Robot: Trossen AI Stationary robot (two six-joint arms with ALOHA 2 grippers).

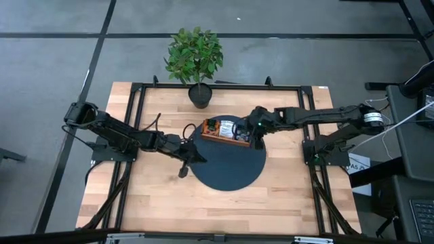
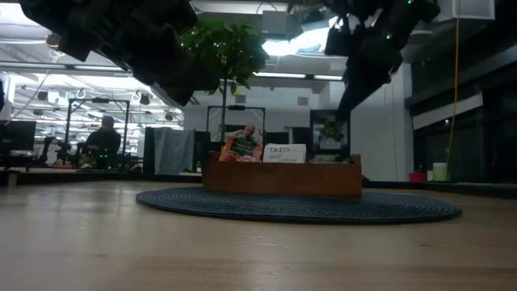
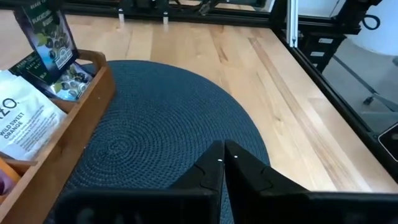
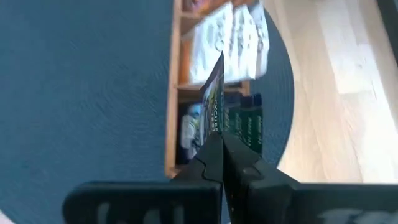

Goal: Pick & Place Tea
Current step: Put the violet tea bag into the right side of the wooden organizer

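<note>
Centre frame, high view: right gripper (image 4: 219, 144), jaws pinched on a dark tea sachet (image 4: 213, 102), hangs over the wooden tray (image 1: 224, 139) on the round mat (image 1: 227, 169). Left gripper (image 3: 224, 163) shut, empty, at mat's left edge. Best: lower straight into the dark-sachet compartment, release w/o snagging neighbours.

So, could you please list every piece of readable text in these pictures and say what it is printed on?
"TAZO": white tea sachet standing in the long brown wooden tray, low view.
"WILD SWEET ORANGE": white sachet, left wrist view, with the brand cut to "ZO".
Dark green-black sachet: small print, unreadable.
Dark sachet pinched in the right gripper: too blurred.
</note>
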